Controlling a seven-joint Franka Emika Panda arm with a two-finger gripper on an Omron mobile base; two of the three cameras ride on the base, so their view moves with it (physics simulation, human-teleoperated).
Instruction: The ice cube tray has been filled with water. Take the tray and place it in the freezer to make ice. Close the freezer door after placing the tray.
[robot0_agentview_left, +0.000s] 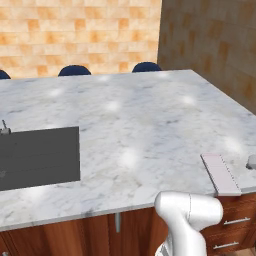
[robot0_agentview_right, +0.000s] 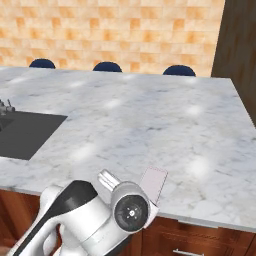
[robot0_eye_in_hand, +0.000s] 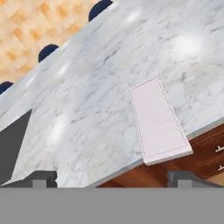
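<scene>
The ice cube tray (robot0_agentview_left: 220, 173) is a flat, pale pink-white rectangle lying at the front right edge of the marble island counter (robot0_agentview_left: 130, 120), its near end at the lip. In the right base view my white arm covers the near end of the tray (robot0_agentview_right: 154, 182). In the hand view the tray (robot0_eye_in_hand: 157, 120) lies ahead and a little right of centre. My gripper (robot0_eye_in_hand: 113, 178) is open, with its two dark fingertips (robot0_eye_in_hand: 43, 177) spread wide. It hangs short of the counter edge, apart from the tray, and holds nothing. The freezer and the freezer door are out of view.
A dark grey sink (robot0_agentview_left: 40, 157) is set into the counter at the left, with a faucet (robot0_agentview_left: 5, 129) beside it. Dark blue stool backs (robot0_agentview_left: 74, 70) line the far side. Wooden drawers (robot0_agentview_left: 235, 220) sit under the tray. A small grey part of my arm shows at the right edge of the left base view.
</scene>
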